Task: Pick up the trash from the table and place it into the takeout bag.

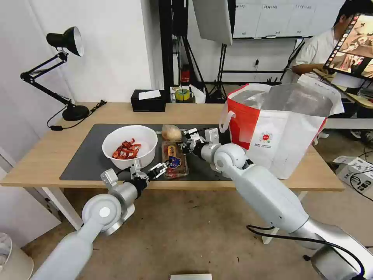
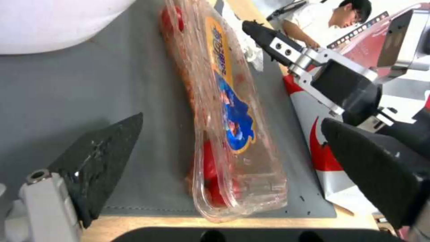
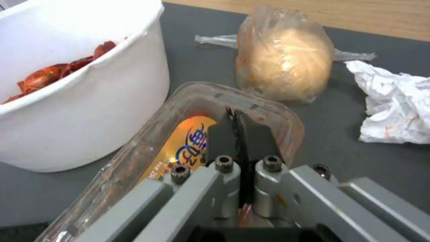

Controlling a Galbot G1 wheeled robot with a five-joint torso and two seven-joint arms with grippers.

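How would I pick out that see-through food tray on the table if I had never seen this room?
Start at the big dark grey mat on the long wooden table. Beside the white bowl of red shells, toward the red-and-white takeout bag, lies the clear plastic tray, reaching the mat's near edge. Unlike the neighbouring beige-filled bag and crumpled tissue, it is flat, transparent and carries an orange-and-blue label.

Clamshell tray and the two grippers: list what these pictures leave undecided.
- Right gripper: fingers pressed together over the clamshell tray; right wrist view hides whether they pinch its rim.
- Takeout bag: its walls block the inside in the head view.
- Left gripper: open around the tray's near end; contact unclear in the left wrist view.
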